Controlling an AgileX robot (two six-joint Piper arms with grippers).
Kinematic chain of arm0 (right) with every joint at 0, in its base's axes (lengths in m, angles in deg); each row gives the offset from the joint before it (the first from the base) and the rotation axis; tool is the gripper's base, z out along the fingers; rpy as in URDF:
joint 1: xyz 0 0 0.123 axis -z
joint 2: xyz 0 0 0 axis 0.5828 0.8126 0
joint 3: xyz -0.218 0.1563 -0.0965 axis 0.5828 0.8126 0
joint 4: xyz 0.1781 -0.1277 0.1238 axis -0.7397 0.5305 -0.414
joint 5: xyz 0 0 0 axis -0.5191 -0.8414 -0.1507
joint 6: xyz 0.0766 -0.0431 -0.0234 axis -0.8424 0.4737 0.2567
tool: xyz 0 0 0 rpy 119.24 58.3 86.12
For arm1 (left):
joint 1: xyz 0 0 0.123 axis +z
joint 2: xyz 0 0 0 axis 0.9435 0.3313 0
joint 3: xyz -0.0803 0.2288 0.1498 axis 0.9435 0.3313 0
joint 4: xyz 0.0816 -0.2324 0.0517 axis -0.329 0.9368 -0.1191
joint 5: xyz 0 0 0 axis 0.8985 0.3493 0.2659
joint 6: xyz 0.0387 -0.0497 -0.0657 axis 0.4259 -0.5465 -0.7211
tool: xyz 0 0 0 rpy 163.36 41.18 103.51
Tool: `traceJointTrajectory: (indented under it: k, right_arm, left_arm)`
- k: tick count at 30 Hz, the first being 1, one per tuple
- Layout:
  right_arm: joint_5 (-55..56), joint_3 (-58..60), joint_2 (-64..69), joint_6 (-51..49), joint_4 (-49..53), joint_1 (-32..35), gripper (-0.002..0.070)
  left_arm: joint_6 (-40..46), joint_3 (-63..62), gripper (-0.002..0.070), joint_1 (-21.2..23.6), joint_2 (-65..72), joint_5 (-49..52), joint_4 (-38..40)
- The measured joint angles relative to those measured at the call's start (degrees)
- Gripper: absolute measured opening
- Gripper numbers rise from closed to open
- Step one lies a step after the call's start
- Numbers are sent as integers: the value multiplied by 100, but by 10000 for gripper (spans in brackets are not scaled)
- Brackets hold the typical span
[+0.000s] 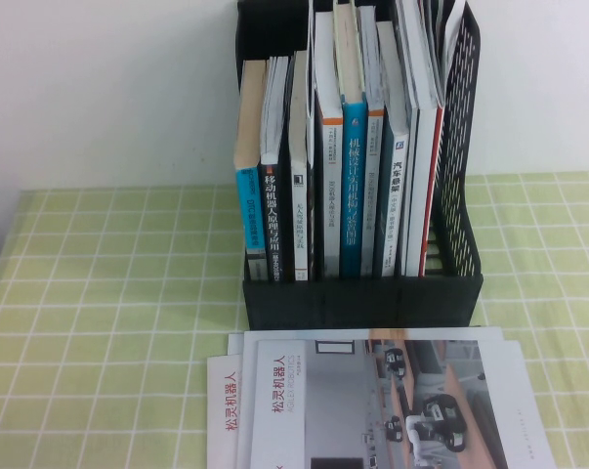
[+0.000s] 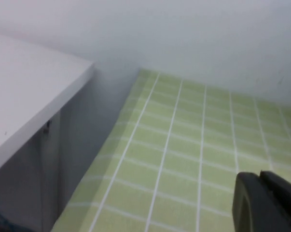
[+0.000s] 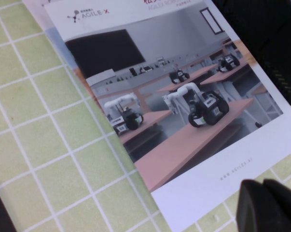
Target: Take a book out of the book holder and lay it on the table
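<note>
The table [image 1: 89, 293] is the biggest thing in front of me — light green cloth checked with white lines, running back to a pale wall. On it, toward the far side, stands the book holder [image 1: 460, 147], tall and black with a perforated mesh side wall and a low front lip, its slots packed with upright books [image 1: 355, 186], spines facing me.

The book [image 1: 411, 401] lies flat on the cloth just in front of the holder's lip, on top of a small pile of similar brochures [image 1: 226, 410] whose edges fan out to my left. Its cover shows small wheeled robots on long desks, with white margins around the photo.

My right gripper [image 3: 270, 205] hangs well above the cloth beside the book's white margin — the jaws are pressed fully together and have hold of nothing.

My left gripper [image 2: 266, 200] hovers over bare cloth near the table's edge, well apart from the book, with a white cabinet [image 2: 24, 101] beside that edge; its jaws are closed.
</note>
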Motion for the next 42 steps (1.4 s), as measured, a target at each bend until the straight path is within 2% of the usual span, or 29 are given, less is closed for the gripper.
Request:
traceJointTrajectory:
  k: [3,8,12,21,40,42]
  right_arm:
    - [0,0,0,0,-11,0,-2]
    - [0,0,0,0,-11,0,-2]
    - [0,2,0,0,-11,0,-1]
    - [0,12,0,0,-11,0,-2]
    - [0,12,-12,0,-11,0,-2]
    - [11,12,-58,0,-98,213,-2]
  left_arm:
    - [73,53,-3,10,12,529,-27]
    - [136,53,-3,10,21,591,-153]
    - [188,53,-3,10,21,591,90]
    - [1526,53,-3,10,21,570,588]
    - [1685,53,-3,10,21,570,609]
    - [1685,53,-3,10,21,570,609]
